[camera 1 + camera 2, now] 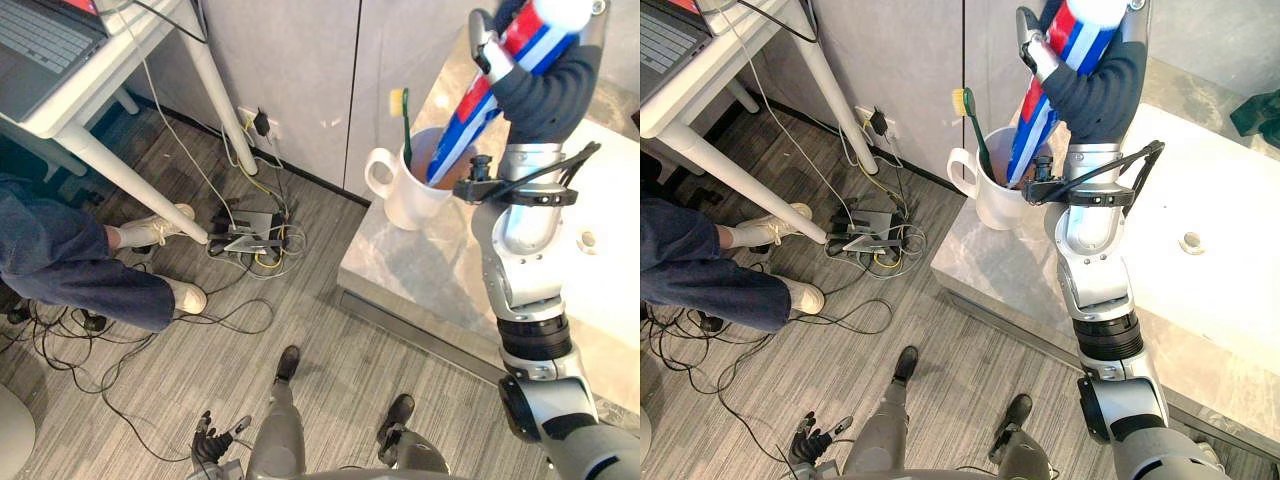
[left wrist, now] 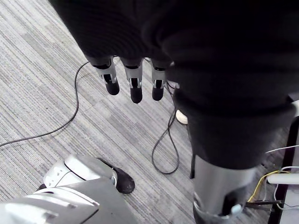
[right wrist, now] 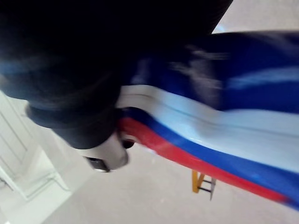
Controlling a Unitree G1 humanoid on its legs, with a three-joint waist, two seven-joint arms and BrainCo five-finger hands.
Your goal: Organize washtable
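Note:
My right hand (image 1: 545, 80) is raised over the left end of the marble washtable (image 1: 420, 270), shut on a red, white and blue toothpaste tube (image 1: 480, 105). The tube slants down, and its lower end is inside a white mug (image 1: 405, 195) at the counter's corner. In the same mug stands a green toothbrush (image 1: 405, 125) with yellow bristles. The right wrist view has the tube (image 3: 224, 135) close up beside the thumb (image 3: 105, 156). My left hand (image 2: 133, 81) hangs low above the floor with straight fingers and nothing in it.
A white basin (image 1: 610, 280) with a drain (image 1: 587, 240) lies right of the mug. A person's legs (image 1: 90, 270) sit at a white desk with a laptop (image 1: 60, 60) to the left. A power strip with cables (image 1: 250, 240) lies on the floor. A green cloth (image 1: 1255, 110) lies at the far right.

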